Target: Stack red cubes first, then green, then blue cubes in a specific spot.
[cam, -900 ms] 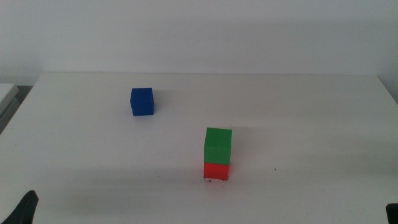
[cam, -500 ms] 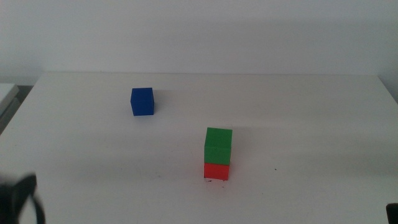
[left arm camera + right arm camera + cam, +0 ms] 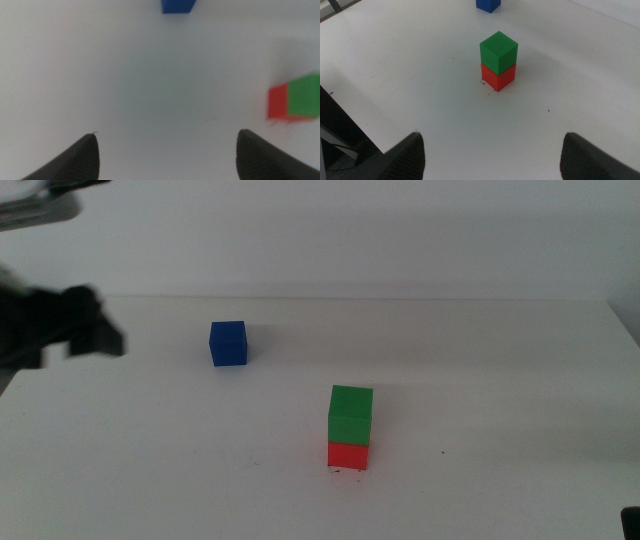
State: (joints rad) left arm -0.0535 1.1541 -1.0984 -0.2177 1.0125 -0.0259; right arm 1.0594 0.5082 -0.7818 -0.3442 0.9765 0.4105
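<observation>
Middle view alone shows left gripper [image 3: 85, 330] raised.

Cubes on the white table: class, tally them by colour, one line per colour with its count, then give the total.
Small matte red cube, bottom of the stack: 1
Small matte green cube, resting on the red one: 1
Small matte deep blue cube, standing alone on the table: 1
Total: 3 cubes

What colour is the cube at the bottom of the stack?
Red: the red cube sits under the green cube, clearest in the right wrist view.
</observation>
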